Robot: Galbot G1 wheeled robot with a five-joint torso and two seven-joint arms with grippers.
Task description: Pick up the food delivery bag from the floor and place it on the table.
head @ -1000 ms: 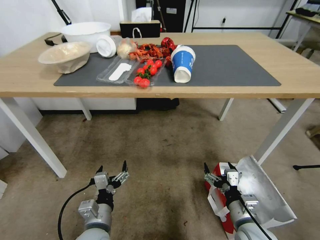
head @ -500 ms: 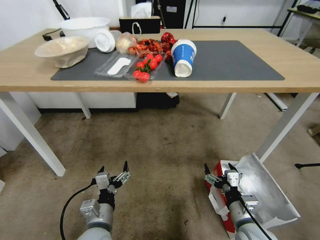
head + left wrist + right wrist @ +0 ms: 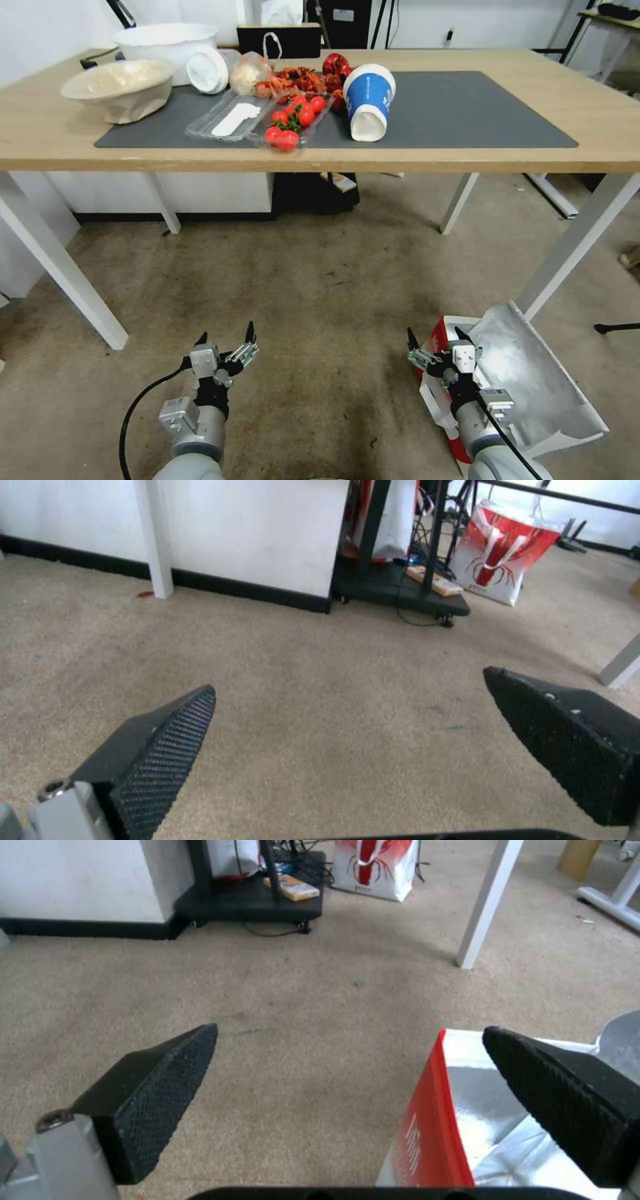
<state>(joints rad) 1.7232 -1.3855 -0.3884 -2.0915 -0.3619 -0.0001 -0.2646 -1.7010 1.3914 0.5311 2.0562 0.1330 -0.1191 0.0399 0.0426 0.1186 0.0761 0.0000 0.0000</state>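
right gripper (image 3: 433, 339) spread wide above bag (image 3: 533, 380) on floor (image 3: 320, 293), apparently lining up a grasp; left gripper (image 3: 225, 335) spread too, idle.

Bag (image 3: 533, 373) partly hidden behind right gripper (image 3: 435, 339) and arm, near corner cut by lower edge; table (image 3: 40, 143) ends cropped both sides; far items at top edge clipped.

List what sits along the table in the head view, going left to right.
Beige bowl → white lid → clear tray → tomatoes → blue-and-white cup → bare dark mat, all on the table.
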